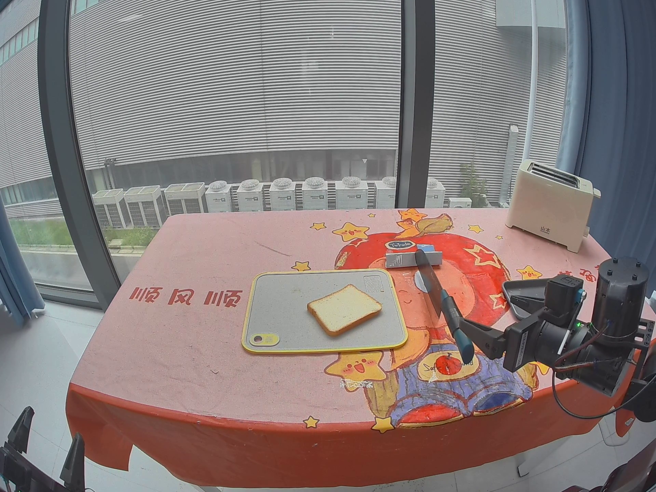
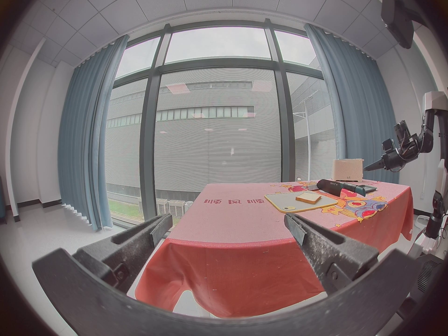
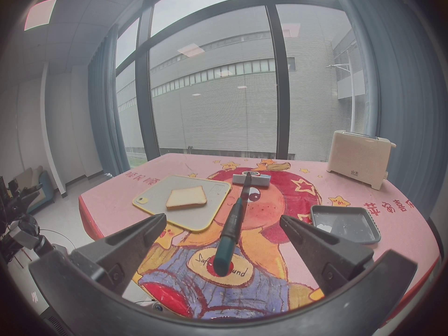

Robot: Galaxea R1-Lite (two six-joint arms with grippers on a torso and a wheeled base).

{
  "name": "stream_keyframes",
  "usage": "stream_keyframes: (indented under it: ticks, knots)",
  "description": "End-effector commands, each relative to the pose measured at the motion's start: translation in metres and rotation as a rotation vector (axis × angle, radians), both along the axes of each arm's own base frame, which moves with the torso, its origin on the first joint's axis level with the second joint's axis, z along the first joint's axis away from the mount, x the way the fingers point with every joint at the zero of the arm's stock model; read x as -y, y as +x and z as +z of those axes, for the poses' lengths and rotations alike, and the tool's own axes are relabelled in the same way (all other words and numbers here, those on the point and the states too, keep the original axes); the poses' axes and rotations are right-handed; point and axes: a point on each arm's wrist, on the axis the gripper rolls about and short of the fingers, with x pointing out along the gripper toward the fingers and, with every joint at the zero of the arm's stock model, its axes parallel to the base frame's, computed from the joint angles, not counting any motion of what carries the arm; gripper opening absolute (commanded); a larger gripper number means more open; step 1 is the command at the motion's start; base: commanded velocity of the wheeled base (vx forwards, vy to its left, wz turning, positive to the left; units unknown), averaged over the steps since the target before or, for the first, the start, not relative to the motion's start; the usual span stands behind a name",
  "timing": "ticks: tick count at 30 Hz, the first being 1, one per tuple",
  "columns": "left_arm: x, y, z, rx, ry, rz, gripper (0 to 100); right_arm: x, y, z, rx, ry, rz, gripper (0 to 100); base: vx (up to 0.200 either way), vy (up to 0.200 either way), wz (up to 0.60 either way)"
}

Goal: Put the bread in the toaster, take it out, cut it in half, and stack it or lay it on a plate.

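R gripper (image 3: pixel 223 219): jaws wide apart, holding nothing. 1 knife (image 1: pixel 437 295) has its handle end just ahead of it, blade tip propped on 1 knife rest (image 1: pixel 403 259) farther out. 1 bread slice (image 1: pixel 344 308) lies flat on 1 cutting board (image 1: pixel 287 309), ahead & to its left. 1 toaster (image 1: pixel 552 203) stands far ahead-right, and 1 grey tray (image 3: pixel 345 222) is near on its right. L gripper (image 2: pixel 227 218): wide open, empty, well short of the table (image 1: pixel 191 254).

Black right arm (image 1: pixel 605 322) with cylindrical joint, green light, looping black cables; dark grey wedge-fingered tool (image 3: pixel 221 220)
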Motion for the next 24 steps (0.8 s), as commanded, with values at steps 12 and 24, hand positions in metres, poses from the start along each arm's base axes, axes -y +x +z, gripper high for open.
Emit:
stream_keyframes:
  ticks: [12, 24]
  knots:
    - [0.0, 0.0001, -0.0052, -0.001, 0.0, 0.0, 100, -0.001, 0.0014, -0.0005, -0.01, -0.005, 0.0, 100, 0.0, 0.0, 0.0]
    - [0.0, 0.0001, -0.0052, -0.001, 0.0, 0.001, 100, -0.005, 0.0039, -0.0019, -0.031, -0.018, 0.009, 100, 0.0, 0.0, 0.0]
